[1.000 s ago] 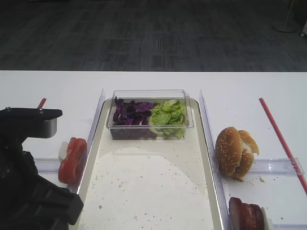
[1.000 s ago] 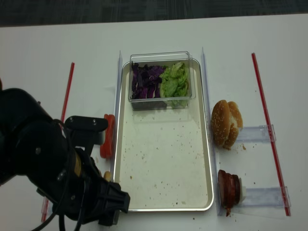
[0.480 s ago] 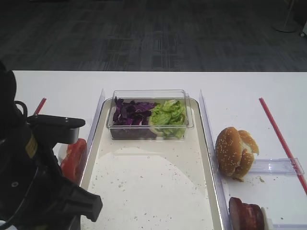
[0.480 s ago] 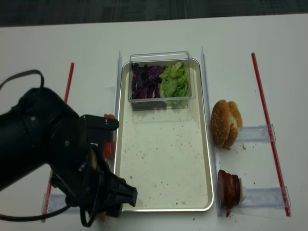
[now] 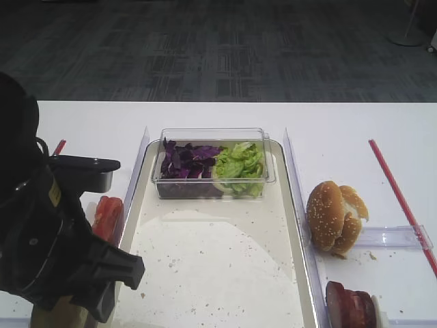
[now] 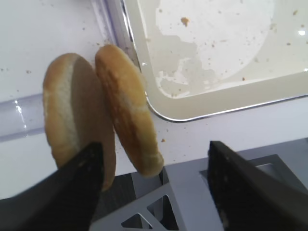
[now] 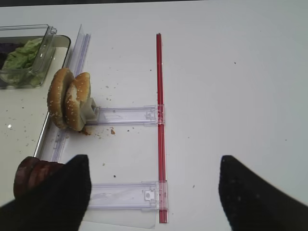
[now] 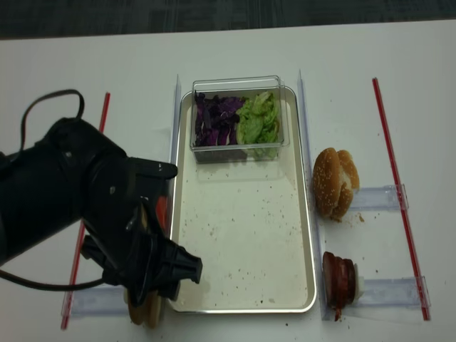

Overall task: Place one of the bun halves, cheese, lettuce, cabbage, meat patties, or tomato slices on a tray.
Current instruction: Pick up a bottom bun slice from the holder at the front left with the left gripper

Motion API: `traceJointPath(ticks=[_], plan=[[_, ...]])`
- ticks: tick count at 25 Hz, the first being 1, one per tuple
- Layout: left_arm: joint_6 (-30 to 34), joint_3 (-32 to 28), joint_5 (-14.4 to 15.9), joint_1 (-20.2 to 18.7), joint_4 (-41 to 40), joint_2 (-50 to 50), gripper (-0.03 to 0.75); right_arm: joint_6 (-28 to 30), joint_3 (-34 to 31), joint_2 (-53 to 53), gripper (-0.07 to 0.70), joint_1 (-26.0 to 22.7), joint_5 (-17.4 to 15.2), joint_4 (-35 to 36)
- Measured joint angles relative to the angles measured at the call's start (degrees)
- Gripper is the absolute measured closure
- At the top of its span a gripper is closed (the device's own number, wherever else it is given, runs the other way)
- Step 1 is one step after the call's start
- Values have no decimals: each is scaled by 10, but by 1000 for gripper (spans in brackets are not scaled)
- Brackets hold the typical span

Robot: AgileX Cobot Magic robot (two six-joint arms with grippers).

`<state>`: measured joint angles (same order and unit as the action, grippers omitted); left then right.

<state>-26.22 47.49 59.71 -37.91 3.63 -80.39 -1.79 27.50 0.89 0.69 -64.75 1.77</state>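
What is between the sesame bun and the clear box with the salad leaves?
In the exterior high view, the tray's raised right rim and a clear plastic divider strip lie between the sesame bun and the clear box; nothing else.

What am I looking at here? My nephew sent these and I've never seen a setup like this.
It is a two-armed robot at a white table, practising burger assembly. Two pictures look down from above; the other two come from cameras on its wrists. The black bulk is the left arm. Its left gripper, open, hangs over two pale bun halves standing on edge beside the tray. The right gripper, also open, holds nothing. In the tray sits a clear box of purple cabbage and lettuce. Around it: tomato slices, sesame buns, meat patties.
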Motion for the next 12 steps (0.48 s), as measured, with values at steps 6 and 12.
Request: traceJointPath(ticks=[6, 12], plan=[[24, 0, -6, 9, 10, -18, 288, 0, 0, 0, 61, 0, 0, 0], [32, 0, -11, 9, 15, -34, 324, 0, 0, 0, 61, 0, 0, 0]])
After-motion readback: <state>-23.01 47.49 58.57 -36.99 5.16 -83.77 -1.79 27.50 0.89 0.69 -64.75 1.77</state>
